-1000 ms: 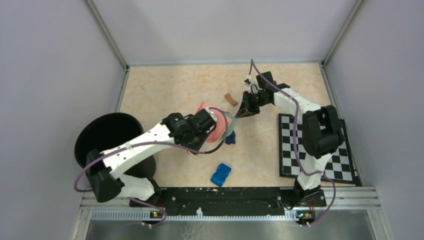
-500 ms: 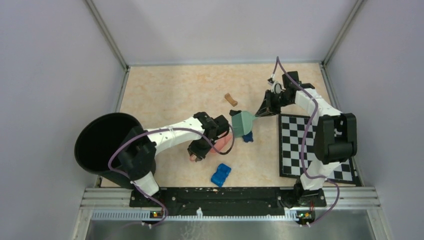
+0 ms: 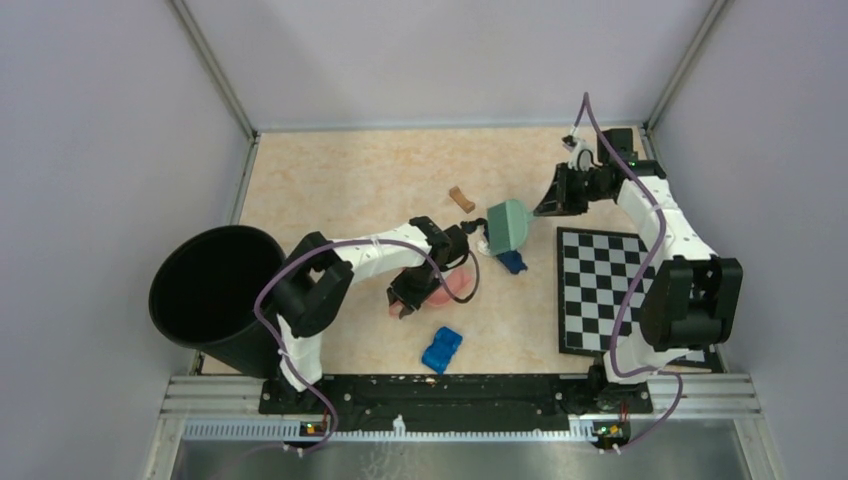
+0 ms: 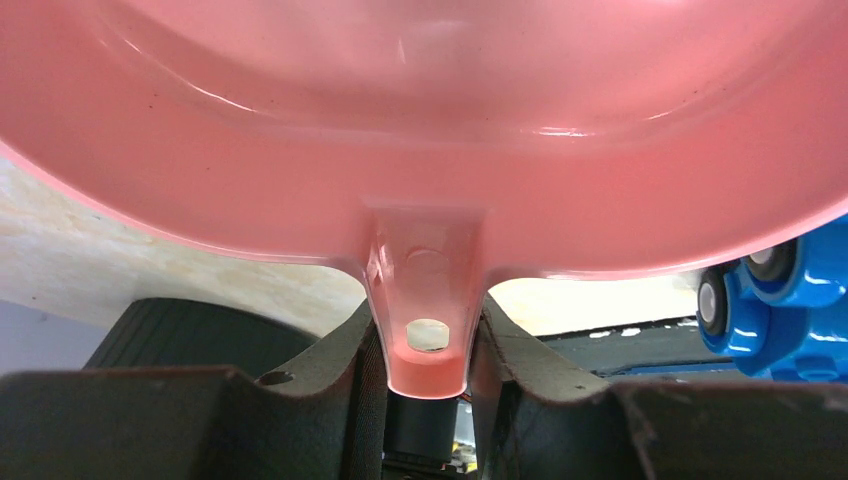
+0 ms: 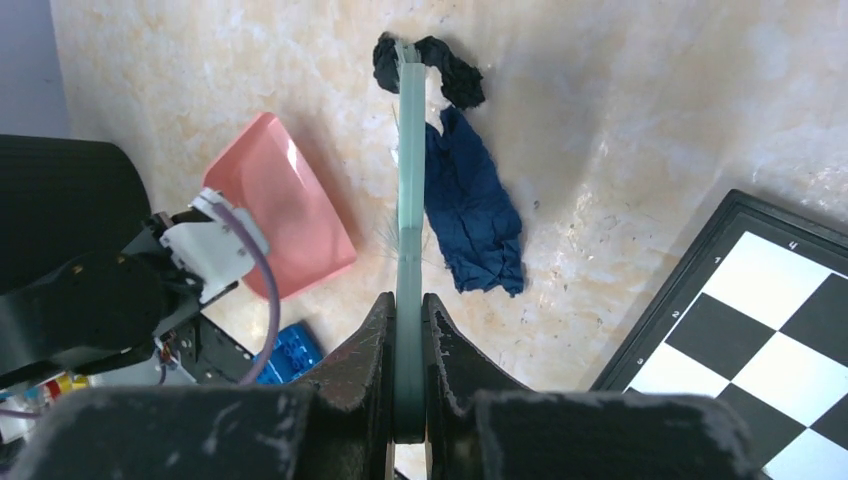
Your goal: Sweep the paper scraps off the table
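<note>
The left gripper [image 4: 425, 335] is clamped on the handle of the pink dustpan [image 4: 420, 120], whose pan spreads just ahead of its fingers. The right gripper [image 5: 408, 305] pinches a teal brush [image 5: 408, 180] edge-on. Beyond its fingertips on the table [image 5: 620, 120], a dark blue paper scrap [image 5: 470, 205] lies against the brush and a black scrap [image 5: 455, 75] sits at the brush's far tip.

The dustpan [image 5: 280, 205] is pink, table [image 5: 650, 100] marbled beige, paper scraps [image 5: 475, 210] dark blue, black, perhaps brown.
</note>
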You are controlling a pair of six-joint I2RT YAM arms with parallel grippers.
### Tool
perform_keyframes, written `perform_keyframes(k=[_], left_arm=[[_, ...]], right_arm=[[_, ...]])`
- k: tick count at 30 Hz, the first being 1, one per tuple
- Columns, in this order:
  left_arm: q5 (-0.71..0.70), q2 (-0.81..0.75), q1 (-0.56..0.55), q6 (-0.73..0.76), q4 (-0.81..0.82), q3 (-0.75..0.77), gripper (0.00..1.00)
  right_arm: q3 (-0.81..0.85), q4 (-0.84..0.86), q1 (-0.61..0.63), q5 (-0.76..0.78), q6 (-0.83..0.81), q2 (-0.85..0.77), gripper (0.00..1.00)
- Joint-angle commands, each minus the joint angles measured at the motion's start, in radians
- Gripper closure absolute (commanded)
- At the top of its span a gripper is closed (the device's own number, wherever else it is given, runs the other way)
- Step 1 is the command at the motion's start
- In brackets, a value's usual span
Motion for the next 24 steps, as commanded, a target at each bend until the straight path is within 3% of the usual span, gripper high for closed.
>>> perform_keyframes(k=[1,5,8,16,24], left_arm=[[-0.014,0.051,0.015,0.064,0.012,0.051,0.92],[-0.054,0.070,0.026,0.084,0.082,0.101,0.69],[-0.037,0.055,0.025,0.109,0.152,0.102,0.58],[-0.068,-0.041,0.026,0.112,0.333,-0.037,0.48],[-0.073,-0.325,0.024,0.068,0.604,-0.295,0.47]], right_arm=[[0.060,-0.001,-0.014,-0.049,-0.036,-0.058,1.00],[0.075,-0.007,-0.024,-0.083,-0.027,-0.061,1.00],[0.087,-0.011,-0.033,-0.087,-0.024,-0.066,1.00],[0.085,-0.017,-0.038,-0.096,-0.010,-0.068,1.00],[0.057,0.000,-0.037,-0.115,0.012,-0.068,1.00]])
